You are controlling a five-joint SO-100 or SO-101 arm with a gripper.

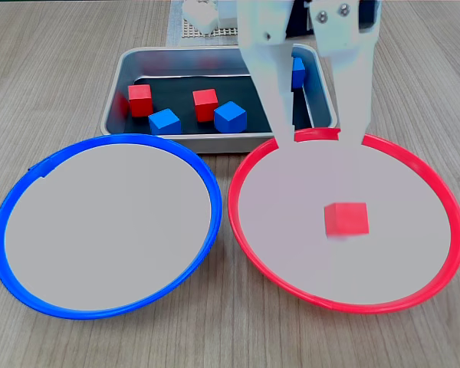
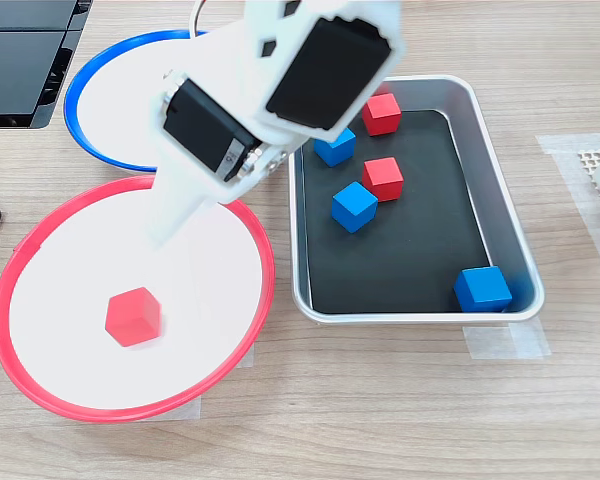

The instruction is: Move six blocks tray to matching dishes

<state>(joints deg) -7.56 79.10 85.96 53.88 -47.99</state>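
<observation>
In both fixed views my white gripper [image 1: 316, 136] hangs open over the far part of the red-rimmed dish [image 1: 399, 245], with nothing between its fingers [image 2: 170, 225]. One red block [image 1: 346, 218] [image 2: 133, 316] lies in that dish [image 2: 70, 260], clear of the fingers and slightly blurred. The blue-rimmed dish [image 1: 107, 222] [image 2: 120, 100] holds nothing. In the grey tray [image 1: 113, 100] [image 2: 497, 180] sit two red blocks [image 1: 139, 100] [image 1: 205, 104] and three blue blocks [image 1: 164, 121] [image 1: 230, 116] [image 1: 297, 73], the last partly hidden behind a finger.
A mesh pad [image 1: 185, 29] with white parts lies behind the tray. A black device [image 2: 20, 60] sits beside the blue dish. Tape strips [image 2: 505, 343] hold the tray on the wooden table, and the two dishes almost touch.
</observation>
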